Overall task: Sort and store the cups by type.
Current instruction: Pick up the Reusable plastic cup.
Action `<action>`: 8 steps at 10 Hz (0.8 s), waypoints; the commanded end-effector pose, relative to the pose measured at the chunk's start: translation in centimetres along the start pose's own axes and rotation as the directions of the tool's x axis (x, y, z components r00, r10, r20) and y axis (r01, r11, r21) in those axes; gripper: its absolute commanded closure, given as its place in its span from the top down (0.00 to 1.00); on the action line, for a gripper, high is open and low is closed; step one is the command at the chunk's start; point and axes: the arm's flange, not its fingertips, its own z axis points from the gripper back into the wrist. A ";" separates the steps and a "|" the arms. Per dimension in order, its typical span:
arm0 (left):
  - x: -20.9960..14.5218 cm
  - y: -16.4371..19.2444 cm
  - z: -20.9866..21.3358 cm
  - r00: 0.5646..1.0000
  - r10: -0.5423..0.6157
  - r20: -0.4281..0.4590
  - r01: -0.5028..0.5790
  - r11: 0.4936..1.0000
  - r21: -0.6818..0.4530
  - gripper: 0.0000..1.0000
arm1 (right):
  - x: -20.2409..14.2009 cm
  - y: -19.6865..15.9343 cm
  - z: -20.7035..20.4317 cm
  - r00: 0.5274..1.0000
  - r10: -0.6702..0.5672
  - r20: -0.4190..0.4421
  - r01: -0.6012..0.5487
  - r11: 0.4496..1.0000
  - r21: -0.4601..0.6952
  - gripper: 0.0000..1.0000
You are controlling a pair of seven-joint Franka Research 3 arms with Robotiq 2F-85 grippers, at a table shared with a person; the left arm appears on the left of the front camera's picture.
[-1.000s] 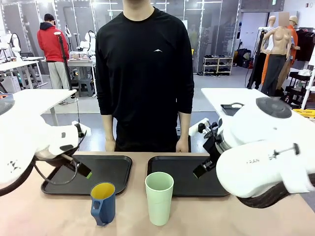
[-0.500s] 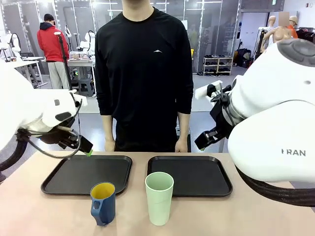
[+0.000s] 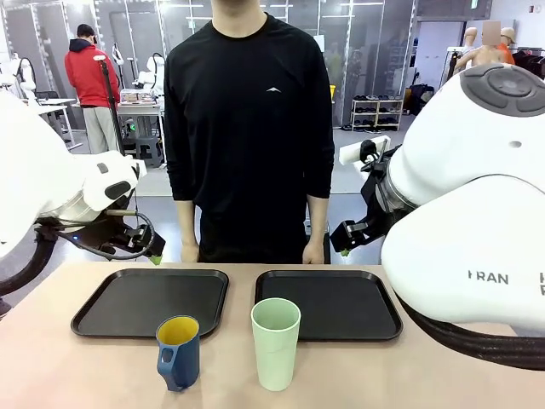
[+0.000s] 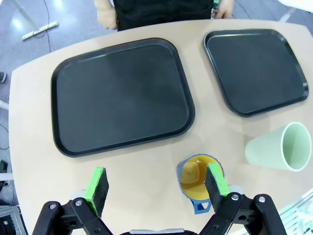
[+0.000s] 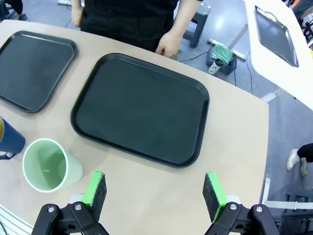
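My left tool (image 4: 156,185) hangs above the worktop (image 4: 146,166) with its green pads (image 4: 99,188) spread wide and nothing between them. Below it stands the dark blue cup (image 4: 194,174), upright, yellow inside, its handle turned toward me. In my left wrist view, one pad overlaps the cup's rim, though the tool is well above it and not touching. Beyond that same pad, farther out, stands the mint-green tumbler (image 4: 276,147), upright and apart from the blue cup. Ahead of the pads lies a black tray (image 4: 120,95), bare, with a second black tray (image 4: 254,68) beside it.

My right tool (image 5: 155,190) is also raised over the worktop, pads spread, gripping nothing. The tumbler stands below it, just outside one pad, and the second tray lies ahead of the gap between the pads. The blue cup shows at the edge of that view, past the tumbler.

A person (image 3: 249,128) in a black top stands at the far side of the worktop, beyond both trays, with both hands (image 5: 168,45) hanging near the edge.
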 end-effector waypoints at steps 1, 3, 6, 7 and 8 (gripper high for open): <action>0.3 -0.2 -0.2 0.999 -0.017 -0.034 0.017 1.000 -0.014 1.00 | -0.1 0.2 -0.5 1.000 -0.013 0.016 0.013 0.999 -0.048 1.00; 0.1 0.9 -0.4 0.998 -0.053 -0.040 0.052 0.998 -0.019 1.00 | -0.2 -1.2 -1.0 0.999 0.044 0.008 -0.044 0.998 -0.040 1.00; 0.0 7.1 -2.5 0.993 -0.101 -0.058 0.102 0.995 0.020 1.00 | -0.3 -6.9 -4.2 1.000 -0.001 0.003 0.001 1.000 -0.015 1.00; -0.1 9.6 -4.0 0.994 -0.082 -0.079 0.083 0.996 0.011 1.00 | -0.3 -8.8 -5.8 0.999 -0.037 -0.033 0.036 0.999 -0.027 1.00; -0.3 11.9 -5.7 0.994 -0.063 -0.088 0.064 0.998 0.012 1.00 | -0.4 -10.4 -7.8 0.998 -0.044 -0.054 0.043 0.999 -0.025 1.00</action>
